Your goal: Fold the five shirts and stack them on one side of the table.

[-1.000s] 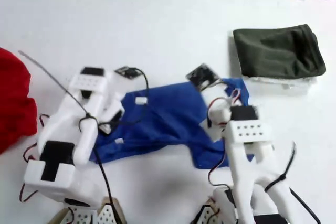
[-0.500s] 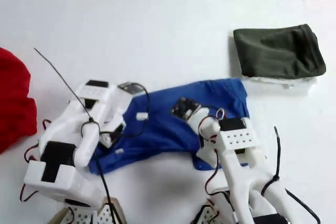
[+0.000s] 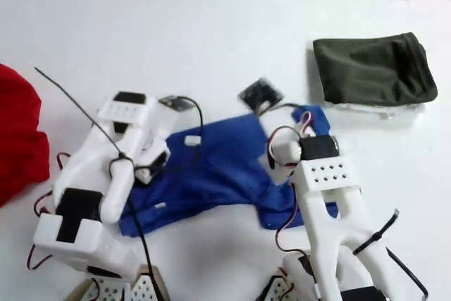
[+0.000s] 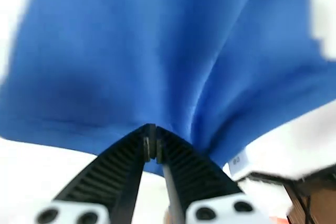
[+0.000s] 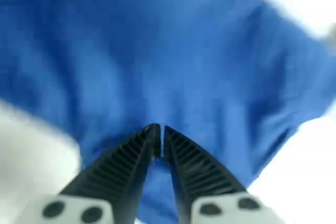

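Table (image 3: 211,33) is the work surface. The blue shirt (image 3: 225,163) lies across its near-middle, betw. the two arms, bunched and creased rather than flat. It's judged to be the one in hand, taken at two spots so it can be drawn out or doubled over. The red shirt (image 3: 17,139) is heaped at the left edge, unfolded and well apart from the blue, prob. waiting its turn. The green shirt (image 3: 373,68) sits folded at far right on a white layer (image 3: 380,111), poss. another folded shirt, can't tell. That side looks like the stack side. Left gripper (image 4: 151,135) has its jaws closed tight on a pinch of blue cloth near the hem. Creases fan away from the tips, so the cloth seems under pull. Right gripper (image 5: 157,136) has its jaws nearly together, nipping the blue shirt's edge too. The two-point hold makes sense, since limp cloth sags from one grip and needs both to fold straight. Approx. 1–2 of 5 done.
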{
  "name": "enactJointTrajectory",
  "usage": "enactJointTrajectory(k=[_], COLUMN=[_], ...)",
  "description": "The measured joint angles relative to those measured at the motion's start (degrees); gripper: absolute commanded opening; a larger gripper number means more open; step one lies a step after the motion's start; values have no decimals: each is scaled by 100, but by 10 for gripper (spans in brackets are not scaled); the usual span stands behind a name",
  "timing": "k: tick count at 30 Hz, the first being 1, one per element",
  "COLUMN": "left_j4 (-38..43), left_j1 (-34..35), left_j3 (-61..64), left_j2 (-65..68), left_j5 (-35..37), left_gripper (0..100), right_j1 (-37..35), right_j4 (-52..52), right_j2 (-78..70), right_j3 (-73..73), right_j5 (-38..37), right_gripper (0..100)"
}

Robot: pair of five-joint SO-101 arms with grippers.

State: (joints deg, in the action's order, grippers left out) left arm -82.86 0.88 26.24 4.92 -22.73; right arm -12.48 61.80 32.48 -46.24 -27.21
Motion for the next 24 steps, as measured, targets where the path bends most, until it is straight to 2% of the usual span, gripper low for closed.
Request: enactJointTrajectory(k=[6, 11, 16, 24], left_j4=[686, 369, -563, -1644], left_j1=[633, 1143, 1495, 1662], left_j3=[-176, -1231, -3174, -7112], left_j2=[580, 1837, 3200, 5099], left_j5=[0, 9, 18, 18], left_gripper=[25, 25, 25, 25], right_j1=[220, 246, 273, 273], right_j4=[-1451, -1969, -2259, -2268], right_j2=[0, -185, -1336, -3323], right_j3=[-668, -897, -756, 712], right_j5=[281, 299, 9, -44], right_gripper=[19, 19, 19, 19])
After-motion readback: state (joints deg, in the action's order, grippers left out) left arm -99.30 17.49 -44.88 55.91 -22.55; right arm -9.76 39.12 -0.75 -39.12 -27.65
